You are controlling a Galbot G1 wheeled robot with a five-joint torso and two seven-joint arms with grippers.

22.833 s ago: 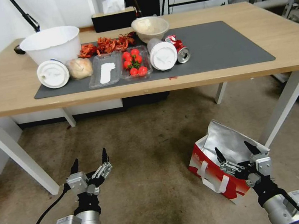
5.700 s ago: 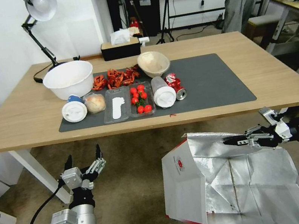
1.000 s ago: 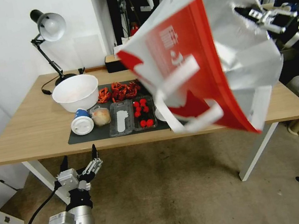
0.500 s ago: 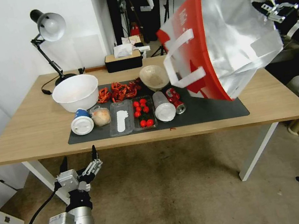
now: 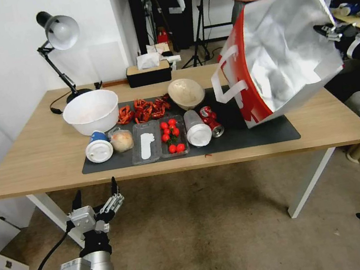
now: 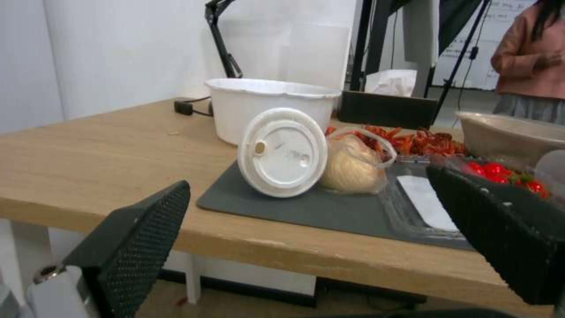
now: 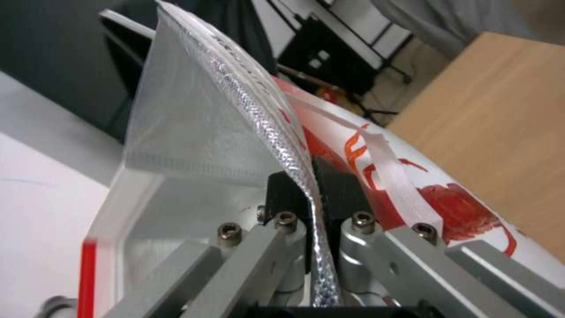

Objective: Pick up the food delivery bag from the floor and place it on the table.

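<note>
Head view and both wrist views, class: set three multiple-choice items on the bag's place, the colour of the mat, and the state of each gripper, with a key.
1. Where is the food delivery bag?
A. On the floor
B. Tilted over the table's right part
C. In the white bowl

2. What colour is the mat?
A. Dark grey
B. Green
C. Yellow

3. What are the grippers doing?
A. Both open
B. Left clamps the bag
C. Right gripper clamps the bag's rim; left gripper open

Key: 1 B, it hangs tilted above the mat; 2 A, dark grey under the food; 3 C, foil rim pinched in the right wrist view.
</note>
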